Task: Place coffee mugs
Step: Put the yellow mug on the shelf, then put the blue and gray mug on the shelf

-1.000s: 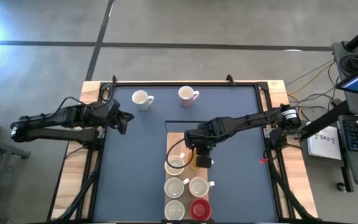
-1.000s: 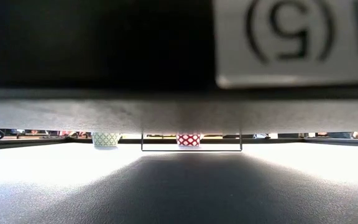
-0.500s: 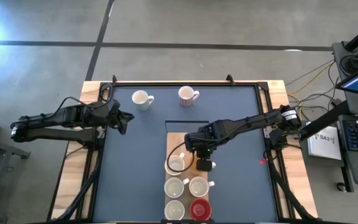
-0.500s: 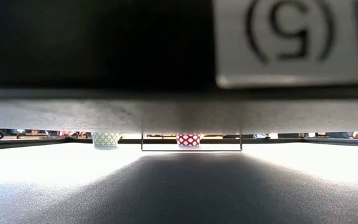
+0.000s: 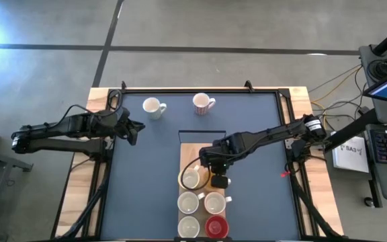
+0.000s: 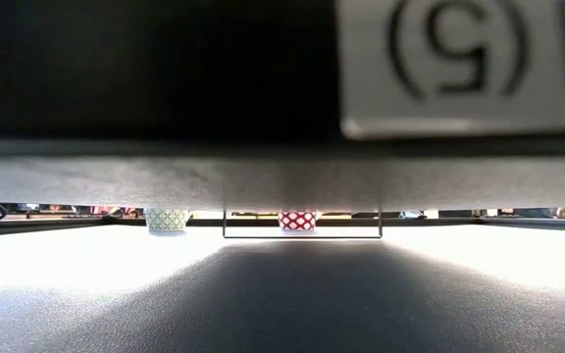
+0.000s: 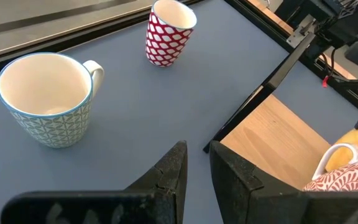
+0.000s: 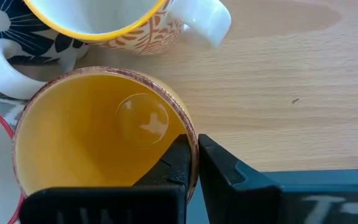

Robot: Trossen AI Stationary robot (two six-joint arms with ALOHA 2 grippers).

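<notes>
In the right wrist view we see the right gripper (image 8: 192, 163) pinching the rim of a yellow mug (image 8: 101, 134), one finger inside and one outside the wall. The mug stands upright, mouth open toward the camera, glossy yellow inside with a brownish rim. It sits on a pale wooden board (image 8: 291, 93). Just beyond it stands an orange-patterned mug (image 8: 114, 28) with a yellow rim and a white handle.

In the high view, the gripped mug is in the lower centre, on the board (image 5: 192, 151) above a cluster of white mugs and a red mug (image 5: 216, 226). The left gripper (image 5: 134, 130) waits at the left, fingers narrowly apart. Farther up, a green-patterned mug (image 5: 152, 106) and a red-patterned mug (image 5: 202, 103) stand upright.
</notes>
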